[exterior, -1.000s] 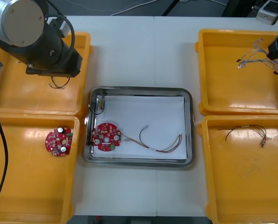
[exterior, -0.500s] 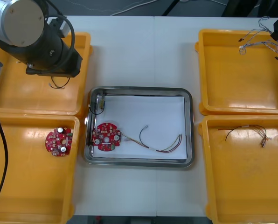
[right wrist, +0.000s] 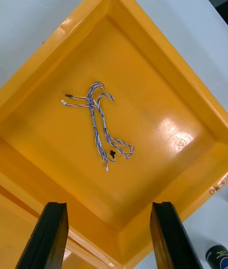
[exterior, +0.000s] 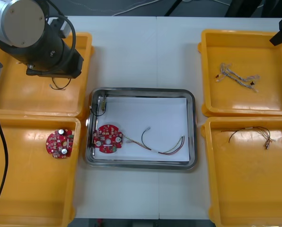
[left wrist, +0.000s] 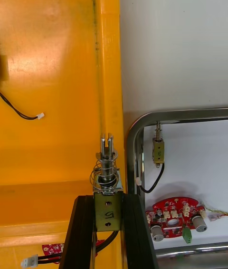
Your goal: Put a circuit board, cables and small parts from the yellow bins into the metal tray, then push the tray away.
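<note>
- The left pincer (left wrist: 105, 202) is clamped on a sprung metal part (left wrist: 106, 174), one finger against each side, above the far-left bin's (exterior: 18, 94) rim, just beside the tray (exterior: 193, 127).
- The right pincer (right wrist: 108, 207) hangs wide open and empty over the far-right bin (exterior: 268, 101), where a blue-and-white cable (exterior: 237, 78) lies loose.
- In the tray lie a red board (exterior: 108, 138), a red-and-yellow cable (exterior: 164, 145) and a second part (exterior: 102, 101) on a black lead (exterior: 97, 112).
- Another board (exterior: 60, 143) lies in the near-left bin (exterior: 18, 189).
</note>
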Controlling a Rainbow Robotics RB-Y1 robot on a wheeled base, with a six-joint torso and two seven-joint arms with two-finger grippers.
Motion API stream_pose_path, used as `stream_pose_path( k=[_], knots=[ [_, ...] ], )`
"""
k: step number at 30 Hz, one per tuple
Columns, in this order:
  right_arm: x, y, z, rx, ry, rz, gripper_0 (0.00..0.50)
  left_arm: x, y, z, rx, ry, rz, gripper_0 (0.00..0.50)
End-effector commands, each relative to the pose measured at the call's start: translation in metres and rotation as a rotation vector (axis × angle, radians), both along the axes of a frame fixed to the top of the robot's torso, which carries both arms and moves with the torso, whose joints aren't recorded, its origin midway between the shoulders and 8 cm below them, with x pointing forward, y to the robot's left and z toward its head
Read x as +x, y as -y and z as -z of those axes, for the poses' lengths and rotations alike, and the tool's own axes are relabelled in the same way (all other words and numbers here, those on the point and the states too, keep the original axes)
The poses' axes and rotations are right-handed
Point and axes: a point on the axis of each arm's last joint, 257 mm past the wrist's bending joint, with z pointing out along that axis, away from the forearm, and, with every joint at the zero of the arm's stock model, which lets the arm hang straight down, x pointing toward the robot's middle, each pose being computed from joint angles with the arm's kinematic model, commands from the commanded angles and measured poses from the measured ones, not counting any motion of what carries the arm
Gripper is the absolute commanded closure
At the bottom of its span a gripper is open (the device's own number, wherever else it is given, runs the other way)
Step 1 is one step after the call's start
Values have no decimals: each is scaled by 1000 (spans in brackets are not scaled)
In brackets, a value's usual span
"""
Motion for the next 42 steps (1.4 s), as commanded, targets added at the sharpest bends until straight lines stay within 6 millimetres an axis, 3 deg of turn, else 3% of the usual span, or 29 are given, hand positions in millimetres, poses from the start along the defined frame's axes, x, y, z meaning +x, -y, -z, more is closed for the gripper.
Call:
stream_pose_path(
  k=[1,9,15,27,42],
  knots=[
    [-1,9,-41,10,81,25,0,-1,-13,-13,6,32,-21,500],
    [-8,15,-7,20,13,33,0,-1,-13,-13,8,34,-20,500],
    [-21,22,46,6,-95,37,0,-1,-14,-13,8,34,-25,500],
    [13,5,94,87,-104,-2,0,-1,-14,-12,9,33,-26,500],
    [37,0,128,82,-86,-11,0,-1,-15,-11,11,32,-26,500]
  ],
)
